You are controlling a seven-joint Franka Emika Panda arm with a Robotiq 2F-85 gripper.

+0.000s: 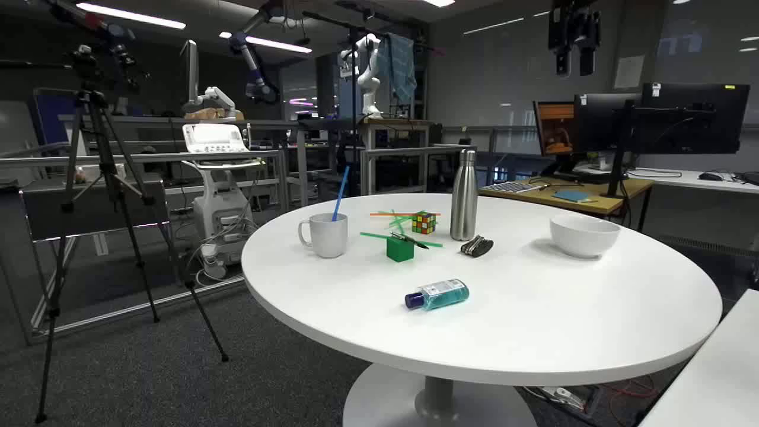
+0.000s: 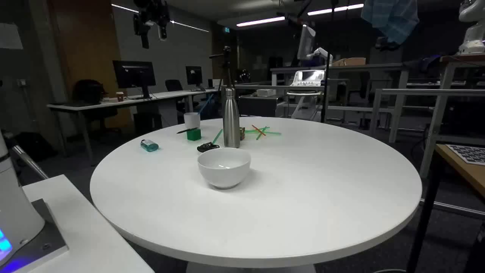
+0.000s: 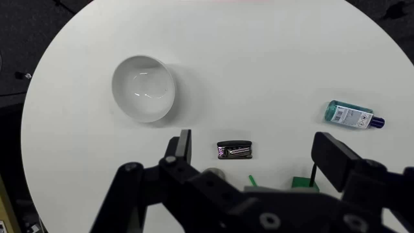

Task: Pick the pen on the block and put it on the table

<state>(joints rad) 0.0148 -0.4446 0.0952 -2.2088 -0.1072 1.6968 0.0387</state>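
The dark pen (image 1: pixel 410 240) lies across the top of the green block (image 1: pixel 399 251), with one end sticking out past it. Both also show in an exterior view, the pen (image 2: pixel 186 130) over the block (image 2: pixel 194 135). The block stands on the round white table (image 1: pixel 504 320). My gripper (image 1: pixel 574 65) hangs high above the table, open and empty; it also shows in an exterior view (image 2: pixel 154 38). In the wrist view the open fingers (image 3: pixel 254 139) partly hide the pen (image 3: pixel 313 174) and the block (image 3: pixel 300 182), which are near the right finger.
A steel bottle (image 1: pixel 464 196), Rubik's cube (image 1: pixel 424 223), several straws, black multitool (image 1: pixel 477 246) and grey mug (image 1: pixel 329 236) with a blue straw stand or lie around the block. A teal sanitizer bottle (image 1: pixel 443 294) lies nearer the edge. A white bowl (image 2: pixel 224 168) stands apart.
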